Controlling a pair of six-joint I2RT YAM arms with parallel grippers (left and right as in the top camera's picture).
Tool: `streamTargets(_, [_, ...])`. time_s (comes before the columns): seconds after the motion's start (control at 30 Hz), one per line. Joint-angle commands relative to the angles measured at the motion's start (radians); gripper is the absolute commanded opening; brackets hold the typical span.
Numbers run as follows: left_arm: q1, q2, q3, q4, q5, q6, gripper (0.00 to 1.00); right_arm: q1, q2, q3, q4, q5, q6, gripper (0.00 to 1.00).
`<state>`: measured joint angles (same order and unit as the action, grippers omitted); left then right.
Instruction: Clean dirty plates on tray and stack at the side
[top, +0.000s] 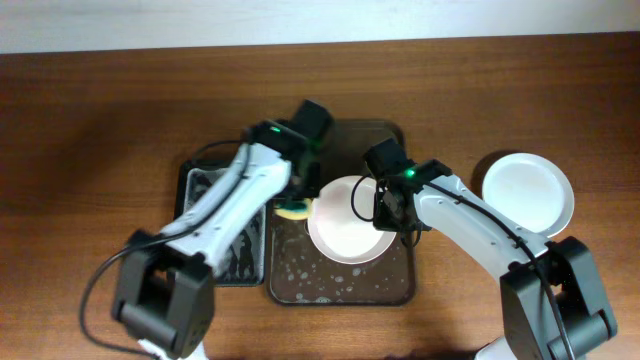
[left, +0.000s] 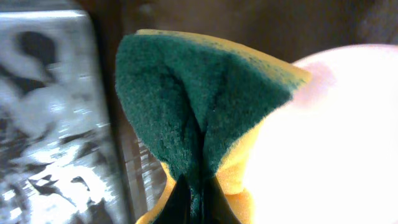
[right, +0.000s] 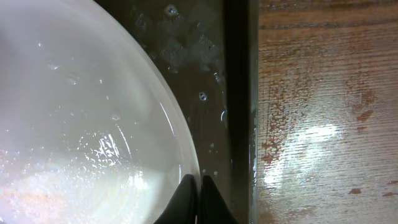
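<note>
While left hand (left: 189, 208) pinches sponge (left: 199, 106) at wet plate (right: 81, 124) 9 o'clock, right hand (right: 199, 200) clamps its rim at 3 o'clock, over wet tray (right: 205, 56).

No text, label or number is readable anywhere.

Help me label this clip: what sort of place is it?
Probably a lab dishwashing bench, not a kitchen: wooden table, wet brown tray under a white plate, sponge in the left gripper.
</note>
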<state>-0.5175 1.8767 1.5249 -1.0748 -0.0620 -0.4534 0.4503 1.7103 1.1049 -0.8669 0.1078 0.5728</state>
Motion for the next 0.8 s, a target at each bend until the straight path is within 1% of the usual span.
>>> streamTargets(0.0, [0.147,-0.08,0.02,-0.09,0.013,0.093,0.0,-0.003,-0.08,0.025,-0.024,0.034,-0.109,0.04])
streamTargets(0.03, [0.214,-0.08,0.001,-0.097,0.014,0.143,0.0,0.011,-0.141,0.035,-0.038,0.038,-0.163,0.04])
streamTargets(0.1, [0.303,-0.08,-0.03,-0.08,0.014,0.192,0.0,0.061,-0.256,0.036,-0.065,0.137,-0.177,0.04])
streamTargets(0.17, [0.343,-0.08,-0.126,0.005,0.014,0.252,0.0,0.158,-0.367,0.036,-0.072,0.298,-0.194,0.04])
streamTargets(0.2, [0.346,-0.08,-0.22,0.068,0.014,0.254,0.0,0.227,-0.399,0.036,-0.076,0.371,-0.233,0.04])
streamTargets(0.23, [0.348,-0.08,-0.277,0.106,0.014,0.254,0.0,0.28,-0.401,0.036,-0.092,0.449,-0.252,0.04])
streamTargets(0.3, [0.349,-0.103,-0.277,0.101,0.015,0.254,0.28,0.353,-0.395,0.036,-0.11,0.625,-0.264,0.04])
streamTargets(0.33, [0.349,-0.146,-0.277,0.098,0.015,0.254,0.38,0.389,-0.395,0.036,-0.106,0.689,-0.305,0.04])
streamTargets(0.43, [0.349,-0.308,-0.276,0.097,0.037,0.254,0.61,0.473,-0.395,0.036,-0.11,0.814,-0.333,0.04])
streamTargets(0.5, [0.349,-0.388,-0.276,0.097,0.078,0.254,0.73,0.542,-0.395,0.036,-0.113,0.956,-0.357,0.04])
streamTargets(0.53, [0.349,-0.422,-0.276,0.097,0.13,0.254,0.75,0.576,-0.395,0.036,-0.113,0.974,-0.359,0.04])
streamTargets(0.57, [0.349,-0.428,-0.276,0.098,0.178,0.254,0.75,0.579,-0.395,0.036,-0.113,0.965,-0.34,0.04])
streamTargets(0.6, [0.349,-0.428,-0.277,0.097,0.182,0.254,0.75,0.573,-0.395,0.036,-0.113,0.94,-0.286,0.04])
streamTargets(0.63, [0.349,-0.428,-0.285,0.098,0.17,0.254,0.73,0.536,-0.395,0.033,-0.113,0.813,-0.172,0.04])
streamTargets(0.67, [0.349,-0.421,-0.313,0.111,0.139,0.254,0.69,0.454,-0.391,0.02,-0.113,0.62,-0.027,0.04])
streamTargets(0.7, [0.349,-0.412,-0.364,0.142,0.113,0.253,0.66,0.345,-0.37,0.005,-0.112,0.453,0.085,0.04])
streamTargets(0.73, [0.349,-0.404,-0.449,0.212,0.098,0.252,0.64,0.246,-0.335,0.0,-0.095,0.287,0.124,0.04])
streamTargets(0.77, [0.349,-0.397,-0.495,0.254,0.074,0.241,0.64,0.175,-0.302,0.0,-0.065,0.133,0.124,0.04])
